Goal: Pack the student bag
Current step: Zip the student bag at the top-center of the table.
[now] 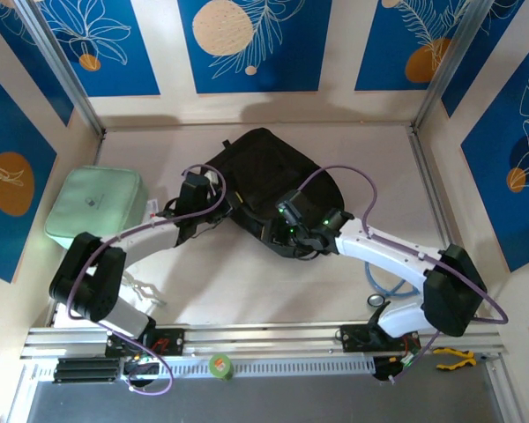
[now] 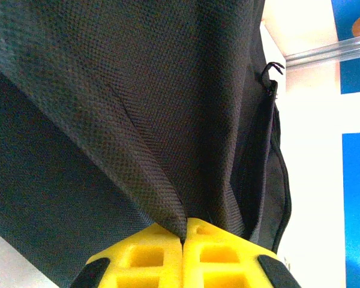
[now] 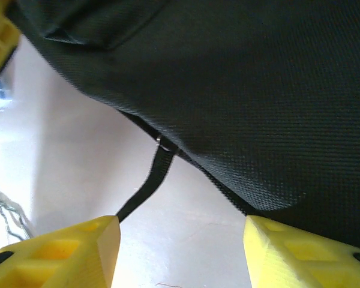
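Black coarse-woven student bag fold pinched tight in left hand; right hand gapes, holding nothing.

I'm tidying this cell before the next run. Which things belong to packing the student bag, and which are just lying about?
In the job: student bag; left gripper, shut on its fabric; right gripper, open beside it.
Lying about: mint-green bag; green tape roll; yellow-handled pliers.
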Robot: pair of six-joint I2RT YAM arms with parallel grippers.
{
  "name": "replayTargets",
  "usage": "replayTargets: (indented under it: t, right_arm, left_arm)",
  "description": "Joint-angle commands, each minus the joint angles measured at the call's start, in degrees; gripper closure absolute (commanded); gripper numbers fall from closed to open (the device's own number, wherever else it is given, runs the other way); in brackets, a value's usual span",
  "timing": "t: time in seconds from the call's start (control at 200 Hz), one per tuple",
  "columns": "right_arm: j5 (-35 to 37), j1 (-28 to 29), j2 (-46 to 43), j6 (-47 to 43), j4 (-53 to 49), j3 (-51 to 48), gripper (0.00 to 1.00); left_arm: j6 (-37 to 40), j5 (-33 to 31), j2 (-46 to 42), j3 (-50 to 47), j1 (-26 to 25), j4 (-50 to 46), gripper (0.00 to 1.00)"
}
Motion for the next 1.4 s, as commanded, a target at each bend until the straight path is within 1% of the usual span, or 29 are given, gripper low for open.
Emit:
replayTargets:
  t: [0.0, 0.16, 0.27, 0.355, 0.445, 0.61, 0.805, 0.93, 1.01, 1.18, 1.395]
  right_arm:
    - [0.1, 0.2, 0.8, 4.3, -1.6, 2.7, 0.43]
    - [-4.8, 0.1, 3.0, 8.6, 2.2, 2.6, 0.43]
    - [-6.8, 0.1, 4.9, 11.8, 2.4, 3.9, 0.43]
    - [-7.5, 0.1, 5.8, 14.2, 2.6, 4.4, 0.45]
    - [-8.2, -0.3, 6.7, 15.9, 3.9, 4.4, 0.51]
    - [-7.7, -1.0, 9.0, 17.9, 4.3, 5.3, 0.58]
    - [-7.4, -1.4, 10.6, 18.8, 3.5, 6.5, 0.63]
    - [-6.3, -1.3, 10.7, 19.0, 2.9, 6.5, 0.68]
    - [-5.9, -1.3, 10.6, 18.8, 2.6, 6.5, 0.76]
    - [-4.3, -1.4, 10.1, 17.1, 0.5, 6.2, 1.0]
    - [-3.2, -2.4, 7.6, 12.6, -3.0, 3.8, 1.0]
  left_arm:
    - [-0.5, 0.7, 0.3, 0.8, -1.0, 4.2, 1.0]
    - [-0.9, 0.6, 1.0, 0.4, -1.0, 4.9, 1.0]
    - [-1.2, 0.7, 1.4, 0.2, -1.1, 5.5, 1.0]
    - [-1.3, 0.7, 1.7, 0.1, -1.1, 5.7, 1.0]
    - [-1.3, 0.7, 1.8, -0.2, -1.1, 6.0, 1.0]
    - [-1.5, 0.6, 1.7, -0.5, -1.1, 6.3, 1.0]
    - [-1.3, 0.6, 1.6, -0.5, -1.1, 6.0, 1.0]
    - [-1.2, 0.6, 1.6, -0.3, -1.1, 5.8, 1.0]
    - [-1.1, 0.5, 1.6, -0.1, -1.1, 5.7, 1.0]
    - [0.0, 0.0, 1.7, 0.4, -0.7, 4.5, 1.0]
    - [1.9, 0.7, 3.3, 1.3, 2.0, 3.1, 1.0]
